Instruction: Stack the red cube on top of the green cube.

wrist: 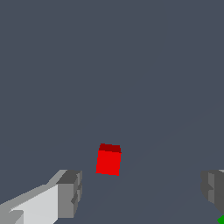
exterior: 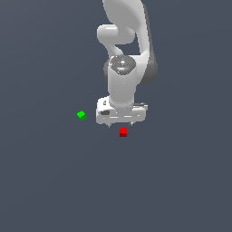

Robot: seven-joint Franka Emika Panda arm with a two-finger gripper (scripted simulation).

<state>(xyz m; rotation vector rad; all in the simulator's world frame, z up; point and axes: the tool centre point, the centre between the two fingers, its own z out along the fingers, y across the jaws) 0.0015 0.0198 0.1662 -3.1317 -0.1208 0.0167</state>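
In the exterior view, the white arm [exterior: 127, 41] reached down over the dark grey counter [exterior: 45, 181], its tool [exterior: 120, 123] hanging with the finger tips pointed at the surface. The red cube [exterior: 123, 132] lay on the counter just below the finger tips in the picture, close to them but with a sliver of counter showing between, and gripped by nothing. The green cube [exterior: 81, 115] sat apart on the counter toward the exterior view's left, beside the tool's body and clear of it. Both cubes rested flat; being cubes, neither had a long axis. The green one was turned so that a corner faced the camera, the red one nearly square-on. No writing or label was legible on the arm or either cube.

In the wrist view, the tool [wrist: 142, 192] stood released, its two grey fingers [wrist: 70, 192] spread wide with bare counter [wrist: 109, 65] between them. The red cube [wrist: 108, 160] lay beyond the tips, nearer the one finger than the other, touching neither and slightly skewed to the line of the fingers. A green sliver [wrist: 221, 220] of the other cube showed at the frame's corner.
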